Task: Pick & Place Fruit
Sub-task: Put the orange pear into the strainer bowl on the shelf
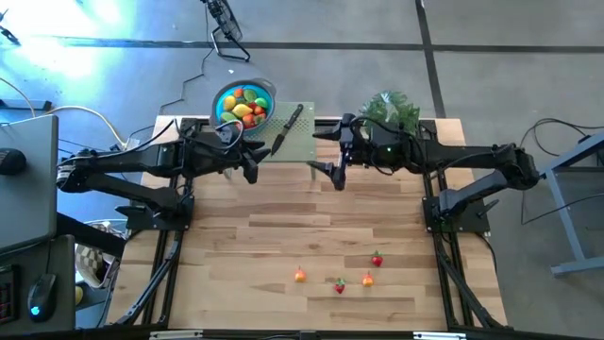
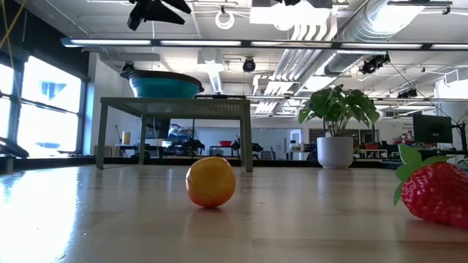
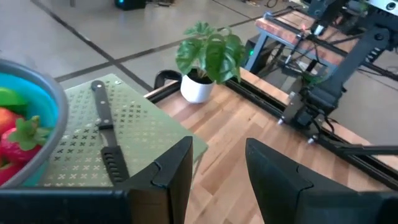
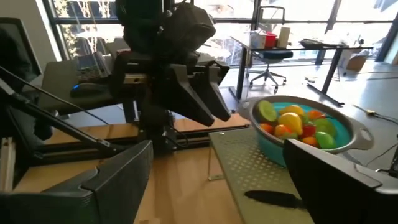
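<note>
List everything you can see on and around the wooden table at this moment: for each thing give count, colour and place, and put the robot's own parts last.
Small toy fruit pieces on the table: four, orange and red, loose on the near part of the wooden tabletop.
Blue bowl of toy fruit: one, holding red, yellow, orange and green pieces, on the raised green perforated stand at the far edge.
Black-handled knife: one, lying on the stand beside the bowl.
Leafy green potted plant in a white pot: one, far edge, right of the stand.
Left hand: dark, partly open and empty, raised near the bowl.
Right hand: dark, wide open and empty, raised by the stand's right edge.
</note>
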Available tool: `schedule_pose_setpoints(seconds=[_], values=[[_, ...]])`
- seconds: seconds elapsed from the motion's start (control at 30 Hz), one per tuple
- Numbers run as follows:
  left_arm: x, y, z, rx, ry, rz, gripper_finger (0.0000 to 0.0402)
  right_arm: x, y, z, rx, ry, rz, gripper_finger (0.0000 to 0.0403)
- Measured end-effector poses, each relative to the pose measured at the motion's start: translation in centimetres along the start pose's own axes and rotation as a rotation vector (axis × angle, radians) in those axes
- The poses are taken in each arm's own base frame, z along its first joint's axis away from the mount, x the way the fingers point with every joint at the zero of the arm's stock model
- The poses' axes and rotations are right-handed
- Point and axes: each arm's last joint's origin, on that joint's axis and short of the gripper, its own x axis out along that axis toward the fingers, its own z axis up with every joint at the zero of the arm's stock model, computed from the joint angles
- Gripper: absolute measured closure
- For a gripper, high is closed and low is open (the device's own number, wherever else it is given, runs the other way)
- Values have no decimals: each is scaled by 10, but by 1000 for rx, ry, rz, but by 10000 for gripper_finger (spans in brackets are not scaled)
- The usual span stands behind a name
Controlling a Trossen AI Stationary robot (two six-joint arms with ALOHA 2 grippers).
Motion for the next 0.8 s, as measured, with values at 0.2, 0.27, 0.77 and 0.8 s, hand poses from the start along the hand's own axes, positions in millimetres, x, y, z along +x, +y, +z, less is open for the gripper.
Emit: schedule_pose_setpoints(seconds=[0.2,0.27,0.77,0.8], values=[[-7,-14,-7,46,7,-36,259,-6,17,3,10,-20,8,50],[-11,-21,-10,60,21,-77,259,-10,23,6,10,-32,25,50],[-39,-70,-44,51,100,-242,259,-27,65,7,159,-40,69,131],[-39,-73,-46,46,104,-248,259,-27,66,7,169,-37,74,137]])
